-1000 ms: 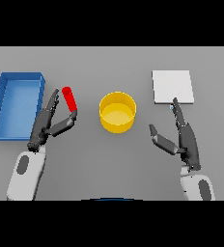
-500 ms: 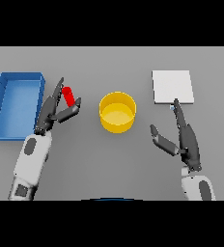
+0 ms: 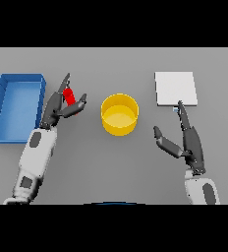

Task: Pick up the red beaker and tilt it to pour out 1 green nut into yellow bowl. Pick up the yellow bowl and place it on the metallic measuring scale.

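The left hand [image 3: 62, 106] is open around the red beaker [image 3: 69, 95], hiding its lower part, just right of the blue tray [image 3: 3, 106]. The yellow bowl [image 3: 119, 114] sits mid-desk. The right hand [image 3: 185, 142] hovers spread, near the metallic scale [image 3: 175, 87]. The grey desk [image 3: 111, 162] fills the view.

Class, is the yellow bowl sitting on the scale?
No. The bowl rests on the table, apart from the scale to its right.

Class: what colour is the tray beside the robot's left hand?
Blue; the tray shows in the head view.
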Controlling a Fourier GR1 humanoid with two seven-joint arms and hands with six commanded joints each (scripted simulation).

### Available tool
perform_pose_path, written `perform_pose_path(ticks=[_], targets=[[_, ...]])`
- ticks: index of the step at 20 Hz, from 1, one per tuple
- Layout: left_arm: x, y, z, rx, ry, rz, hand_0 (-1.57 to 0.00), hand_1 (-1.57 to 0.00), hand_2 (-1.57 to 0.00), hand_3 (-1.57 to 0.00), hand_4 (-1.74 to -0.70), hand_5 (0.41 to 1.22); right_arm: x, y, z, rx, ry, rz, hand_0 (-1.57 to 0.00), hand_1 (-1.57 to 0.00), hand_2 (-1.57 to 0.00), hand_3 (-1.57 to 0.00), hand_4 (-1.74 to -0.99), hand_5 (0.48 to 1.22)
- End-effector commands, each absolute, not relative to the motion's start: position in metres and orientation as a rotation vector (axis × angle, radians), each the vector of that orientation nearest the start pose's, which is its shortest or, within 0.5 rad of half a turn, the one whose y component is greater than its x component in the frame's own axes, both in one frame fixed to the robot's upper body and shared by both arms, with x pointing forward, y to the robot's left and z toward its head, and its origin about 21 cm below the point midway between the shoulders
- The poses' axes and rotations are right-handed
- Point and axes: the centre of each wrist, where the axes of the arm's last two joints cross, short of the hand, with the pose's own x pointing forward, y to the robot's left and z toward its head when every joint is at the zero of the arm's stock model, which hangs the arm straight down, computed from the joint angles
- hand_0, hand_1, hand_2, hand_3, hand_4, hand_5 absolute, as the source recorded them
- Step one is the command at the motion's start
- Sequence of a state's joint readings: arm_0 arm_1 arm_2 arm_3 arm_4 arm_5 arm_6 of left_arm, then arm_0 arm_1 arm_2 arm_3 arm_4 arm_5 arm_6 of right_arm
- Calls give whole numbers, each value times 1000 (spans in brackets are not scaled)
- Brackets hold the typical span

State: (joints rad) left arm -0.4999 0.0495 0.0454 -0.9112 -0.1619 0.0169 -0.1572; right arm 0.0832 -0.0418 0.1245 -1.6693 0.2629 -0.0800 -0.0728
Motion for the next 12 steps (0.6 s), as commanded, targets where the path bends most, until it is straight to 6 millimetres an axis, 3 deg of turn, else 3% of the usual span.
perform_pose_path(ticks=[1,3,5,7,10,12], targets=[[362,196,-24,63,-1529,-297,1,1,1,1,-1335,698,226,-219,8,-215,-1691,250,1,1,1,1,-1263,640],[367,194,-24,55,-1539,-253,1,-26,-67,-31,-1378,724,225,-216,9,-215,-1698,253,1,1,1,1,-1259,642],[367,190,-26,43,-1543,-207,-285,-328,-364,-292,-1449,783,225,-219,10,-231,-1687,254,1,1,1,1,-1258,644],[371,188,-24,80,-1522,-207,-662,-699,-733,-724,-1500,941,222,-220,9,-230,-1684,254,1,1,1,1,-1255,644],[376,186,-22,84,-1533,-266,-1106,-1125,-1142,-974,-1603,1078,223,-217,9,-221,-1695,248,1,1,1,1,-1252,644],[371,181,-26,80,-1553,-290,-1273,-1285,-1296,-1189,-1544,1129,224,-216,5,-212,-1677,244,1,1,1,1,-1254,644]])
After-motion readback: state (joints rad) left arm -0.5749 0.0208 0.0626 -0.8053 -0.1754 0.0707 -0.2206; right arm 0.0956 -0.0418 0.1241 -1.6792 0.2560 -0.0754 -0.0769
